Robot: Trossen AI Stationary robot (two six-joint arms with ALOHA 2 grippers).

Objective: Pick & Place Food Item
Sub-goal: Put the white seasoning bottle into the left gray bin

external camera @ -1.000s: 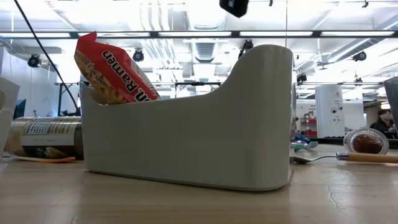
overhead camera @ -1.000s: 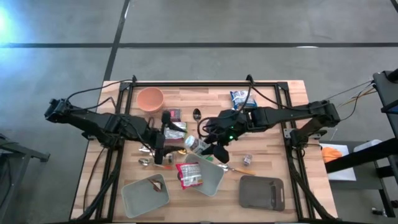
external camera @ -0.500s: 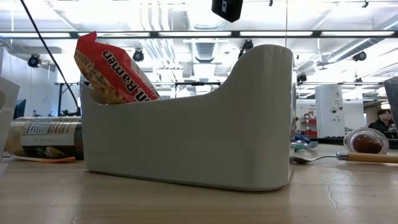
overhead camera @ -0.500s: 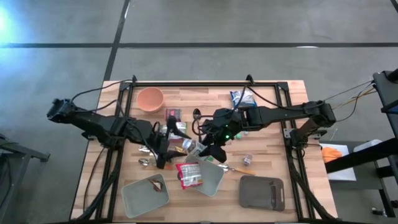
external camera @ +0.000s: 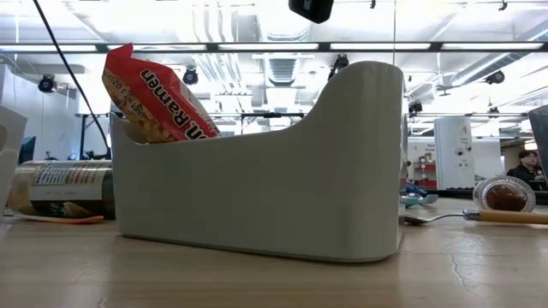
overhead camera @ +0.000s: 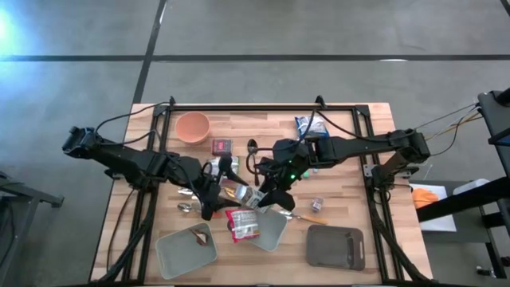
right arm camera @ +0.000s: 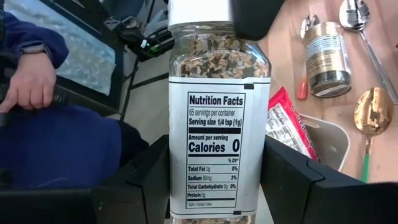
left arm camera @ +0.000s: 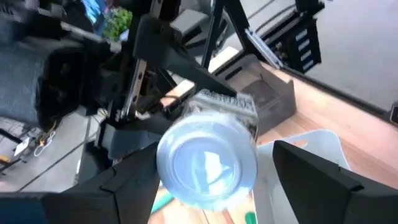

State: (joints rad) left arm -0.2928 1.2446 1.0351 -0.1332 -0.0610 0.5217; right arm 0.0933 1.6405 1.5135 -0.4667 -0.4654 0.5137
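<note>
I have the spice jar (right arm camera: 219, 118) clamped across its body in my right end effector (overhead camera: 269, 194), lifted over the tabletop (overhead camera: 343, 171) beside the bin (overhead camera: 271, 227). My left end effector (overhead camera: 224, 180) is open around its other end. The jar looks rigid, smooth and likely slippery, fairly light. Its flat labelled sides seem the best place to hold.

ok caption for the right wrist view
Right gripper holds a seasoning jar, nutrition label facing the camera.
</note>
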